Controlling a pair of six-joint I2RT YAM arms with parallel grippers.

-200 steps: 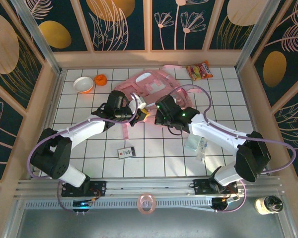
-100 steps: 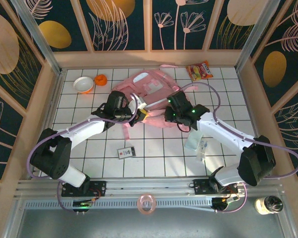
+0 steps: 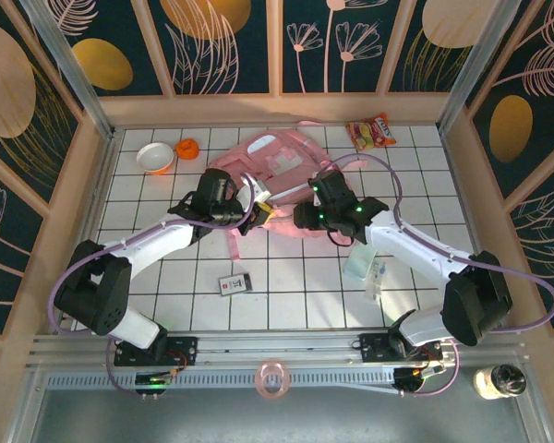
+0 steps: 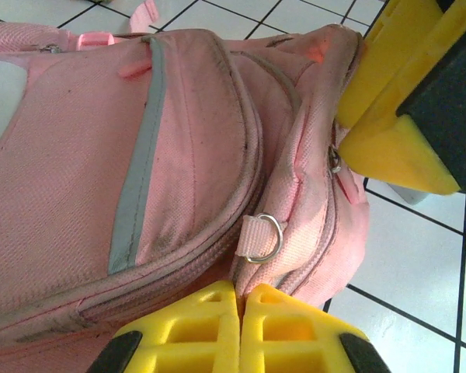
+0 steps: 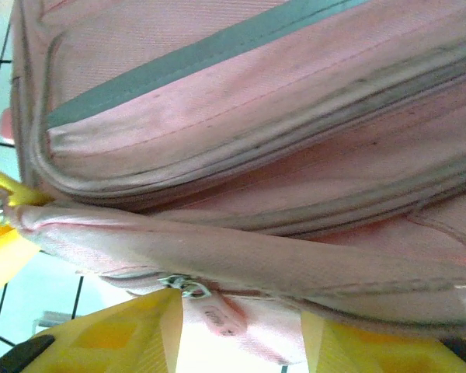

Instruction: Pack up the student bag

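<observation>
the step in hand looks like opening the bag (image 3: 286,166) so it can be filled; nothing is in it yet as far as can be seen. the bag lies flat at about 12 o'clock from the middle of the table (image 3: 166,277), with both grippers at its near edge, at its 6 o'clock.

the left arm reaches in from 8 o'clock, elbow bent, wrist level. the left gripper (image 3: 261,214) has its fingers pressed tight together at the bag's edge, and in its own camera (image 4: 241,322) they seem to pinch the fabric just below a small metal ring (image 4: 264,237), holding the bag steady.

the right arm comes in from 4 o'clock, forearm stretched and wrist turned toward the left gripper. the right gripper (image 3: 300,218) is released: in its camera (image 5: 241,326) the fingers stand apart with the zipper tab (image 5: 217,317) between them, touched by neither as far as i can tell.

the next move, i judge, calls for closing on that small tab squarely and pulling along the zip line while the left keeps the fabric taut; the tab is thin and could slip. a snack packet (image 3: 371,131) sits at the bag's 2 o'clock, a small box (image 3: 234,283) at its 6 o'clock, well apart from it.
</observation>
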